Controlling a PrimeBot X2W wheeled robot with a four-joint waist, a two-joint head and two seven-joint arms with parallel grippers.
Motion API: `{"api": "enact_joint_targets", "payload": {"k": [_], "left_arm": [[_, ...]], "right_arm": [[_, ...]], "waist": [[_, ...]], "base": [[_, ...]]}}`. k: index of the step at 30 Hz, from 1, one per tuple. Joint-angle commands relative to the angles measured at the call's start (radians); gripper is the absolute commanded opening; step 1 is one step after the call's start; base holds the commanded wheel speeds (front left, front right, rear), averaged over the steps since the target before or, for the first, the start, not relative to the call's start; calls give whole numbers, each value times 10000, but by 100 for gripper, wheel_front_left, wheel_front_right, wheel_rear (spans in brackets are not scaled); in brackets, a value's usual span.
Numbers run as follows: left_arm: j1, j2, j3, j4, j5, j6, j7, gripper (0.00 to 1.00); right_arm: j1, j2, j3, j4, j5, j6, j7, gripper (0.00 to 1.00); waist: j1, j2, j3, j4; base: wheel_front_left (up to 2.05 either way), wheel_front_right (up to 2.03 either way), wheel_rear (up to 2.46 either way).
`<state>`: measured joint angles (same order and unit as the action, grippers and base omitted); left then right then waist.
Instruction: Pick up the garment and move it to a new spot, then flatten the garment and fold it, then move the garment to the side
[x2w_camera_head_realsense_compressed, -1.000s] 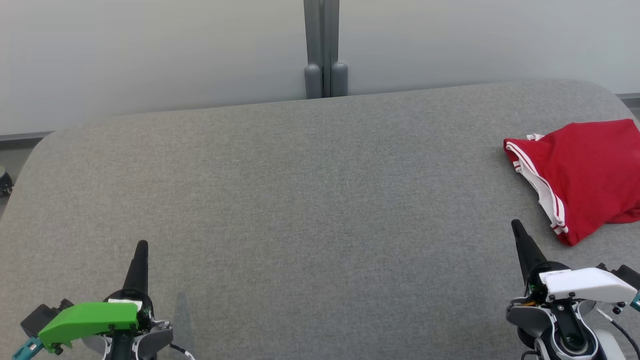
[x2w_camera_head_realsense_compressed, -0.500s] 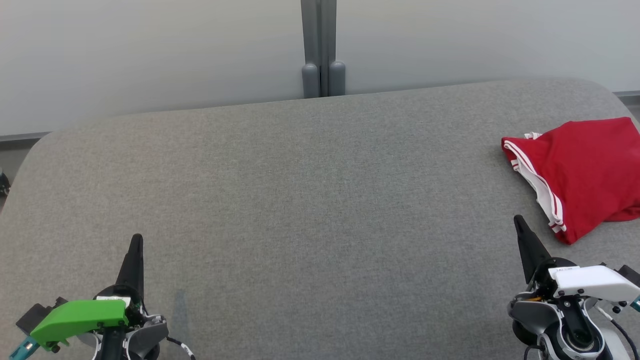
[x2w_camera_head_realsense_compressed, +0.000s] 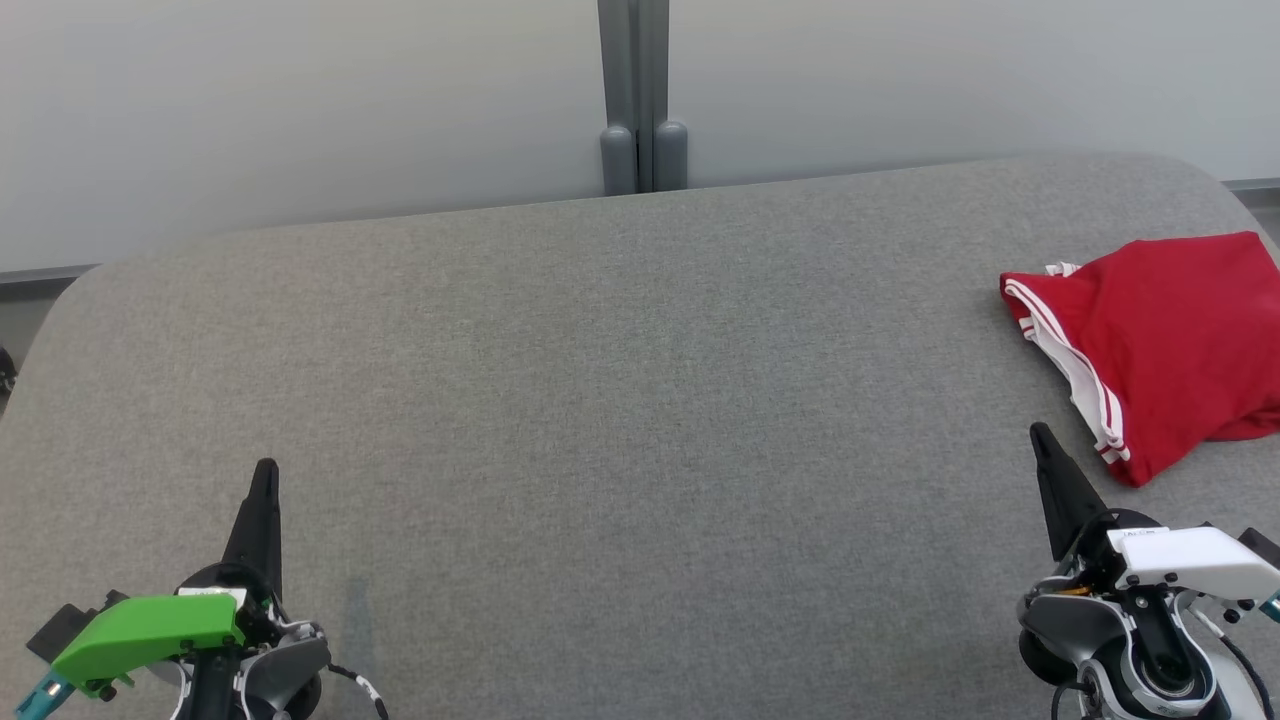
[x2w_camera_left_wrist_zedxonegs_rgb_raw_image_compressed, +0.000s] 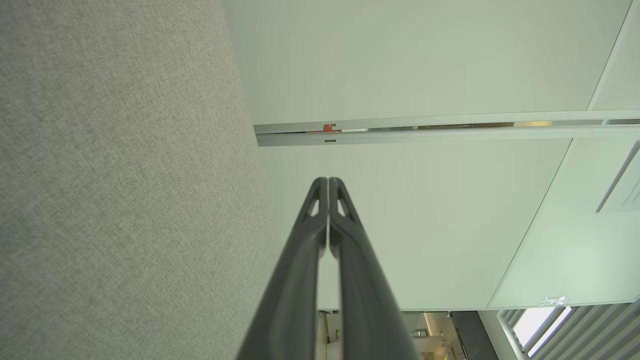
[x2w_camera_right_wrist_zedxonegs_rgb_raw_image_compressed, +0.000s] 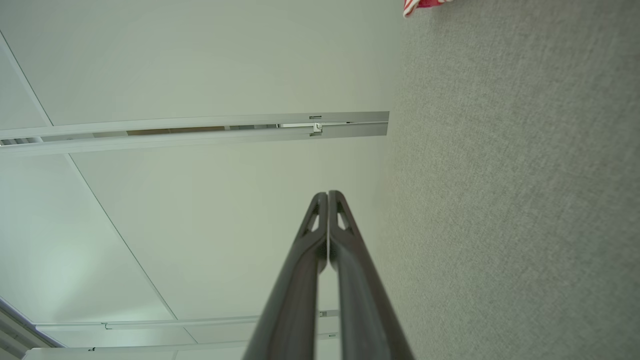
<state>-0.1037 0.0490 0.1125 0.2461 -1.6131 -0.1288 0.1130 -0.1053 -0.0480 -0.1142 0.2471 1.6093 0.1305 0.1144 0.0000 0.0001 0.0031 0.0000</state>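
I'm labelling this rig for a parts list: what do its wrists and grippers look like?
The left gripper carries a bright green wrist cover; the right gripper a white cover. Each ends in long, tapered dark fingers with small cut-outs near the tips. A black-and-white cable trails from the left wrist.
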Motion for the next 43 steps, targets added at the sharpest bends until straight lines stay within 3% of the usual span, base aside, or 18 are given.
{"api": "enact_joint_targets", "payload": {"k": [1, 43], "left_arm": [[-101, 56, 32, -19, -19, -59, 30, 0], [-103, 41, 45, -20, 0, -59, 46, 0]], "right_arm": [[-63, -41, -19, -50, 66, 4, 30, 0], [-61, -41, -17, -49, 69, 4, 28, 0]], "waist": [[0, -1, 0, 1], [0, -1, 0, 1]], "base": [[0, 0, 0], [0, 0, 0]]}}
